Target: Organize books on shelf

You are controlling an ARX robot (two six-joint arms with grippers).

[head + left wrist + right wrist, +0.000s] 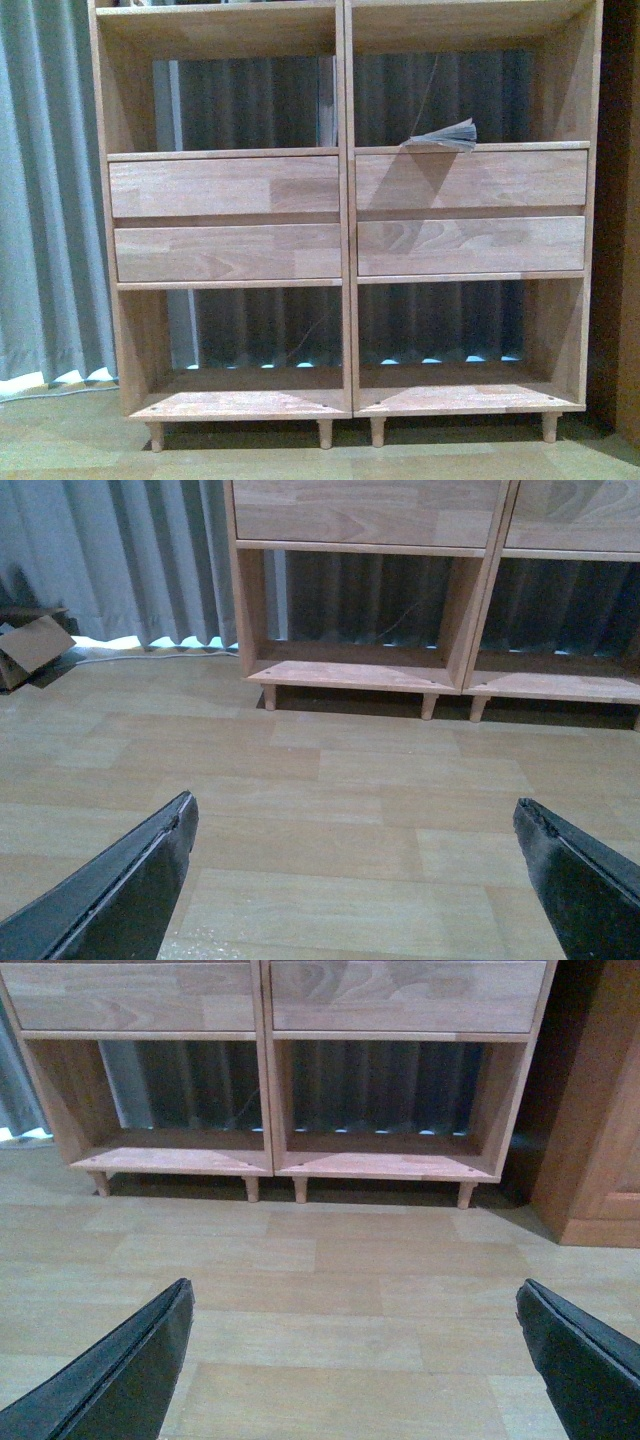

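The shelf (345,215) is a light-wood bookcase with open compartments, four plain drawer fronts (225,187), a double centre upright and short round legs. A thin pale book (445,136) with fanned pages lies on the right middle ledge, sticking out over its front edge. At least one other book stands upright in the left middle compartment. The lower compartments (350,610) (385,1095) hold nothing. My left gripper (355,805) hangs open over bare wood floor, well short of the shelf. My right gripper (355,1285) is likewise open over the floor, with nothing between its fingers. Neither arm appears in the front view.
A grey curtain (45,180) hangs behind and to the left of the shelf. A cardboard box (35,645) lies on the floor by the curtain. A darker wooden cabinet (600,1120) stands right of the shelf. A thin cable (400,630) dangles in a lower compartment.
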